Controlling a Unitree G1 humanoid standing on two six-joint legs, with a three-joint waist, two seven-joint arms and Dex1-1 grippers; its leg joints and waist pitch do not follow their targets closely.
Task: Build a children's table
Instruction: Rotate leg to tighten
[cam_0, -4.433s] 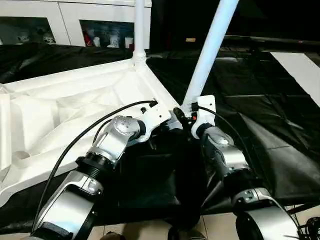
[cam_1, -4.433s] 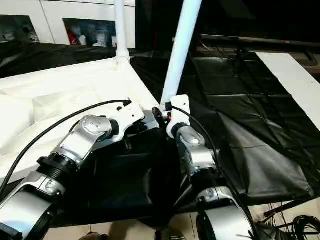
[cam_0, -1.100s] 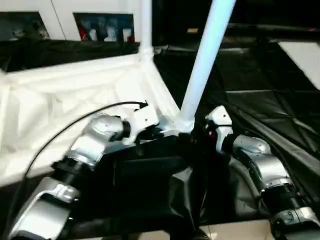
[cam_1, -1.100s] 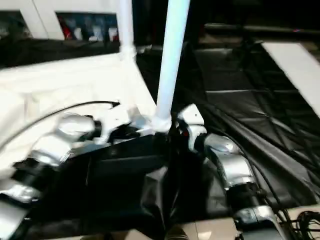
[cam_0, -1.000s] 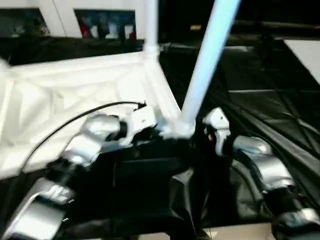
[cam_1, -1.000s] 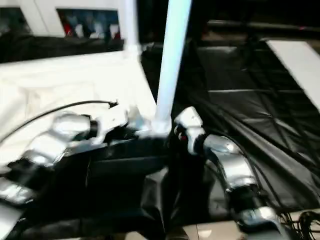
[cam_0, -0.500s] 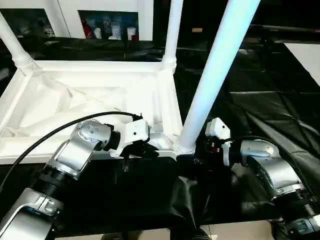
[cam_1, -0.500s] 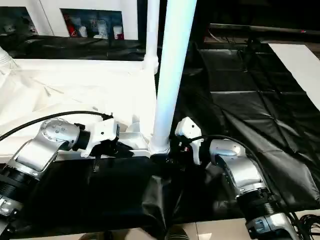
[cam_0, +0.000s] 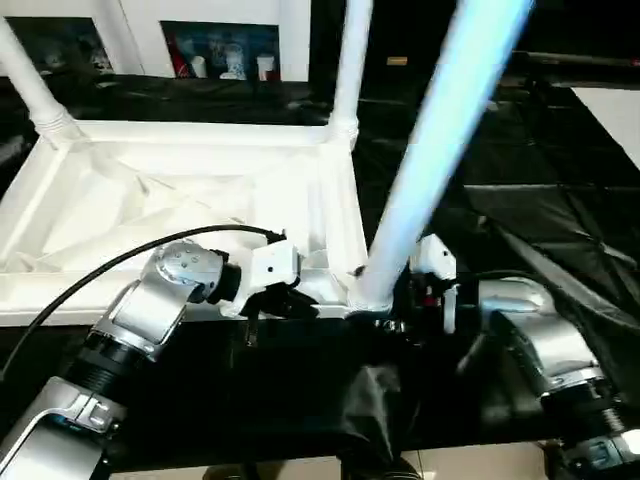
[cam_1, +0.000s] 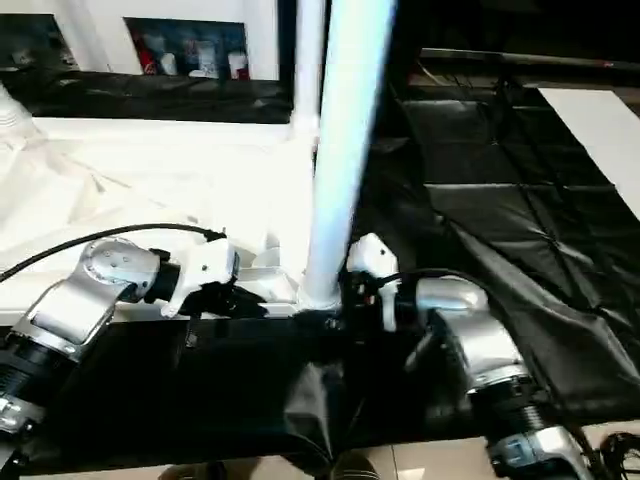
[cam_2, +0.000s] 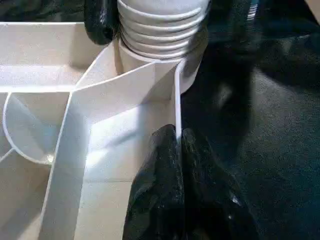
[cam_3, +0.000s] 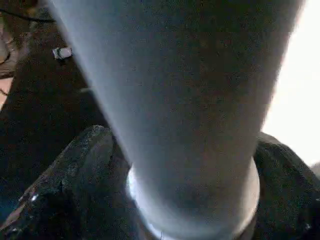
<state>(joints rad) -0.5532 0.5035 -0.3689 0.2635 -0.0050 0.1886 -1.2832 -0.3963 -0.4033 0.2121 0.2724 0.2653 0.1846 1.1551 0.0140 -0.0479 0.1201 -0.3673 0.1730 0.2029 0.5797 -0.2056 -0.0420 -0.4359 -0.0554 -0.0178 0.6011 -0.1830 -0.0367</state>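
Seating near-right leg (cam_0: 425, 160) in tabletop (cam_0: 180, 190) corner socket. Right gripper (cam_3: 190, 200) straddling leg base, jaws wide. Left gripper (cam_2: 181, 150) pinching tabletop rib, closed. Next: likely twisting leg home.

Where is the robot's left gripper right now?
The left gripper is pinched shut on the thin near-edge wall of the upturned tabletop, right beside the corner socket holding the nearest leg.

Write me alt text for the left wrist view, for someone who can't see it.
The left tool, its two black fingers pressed together, pinches a thin rib of the upturned white tabletop just below a corner socket. A ridged white leg end sits in that socket, with black cloth lying beside the tabletop.
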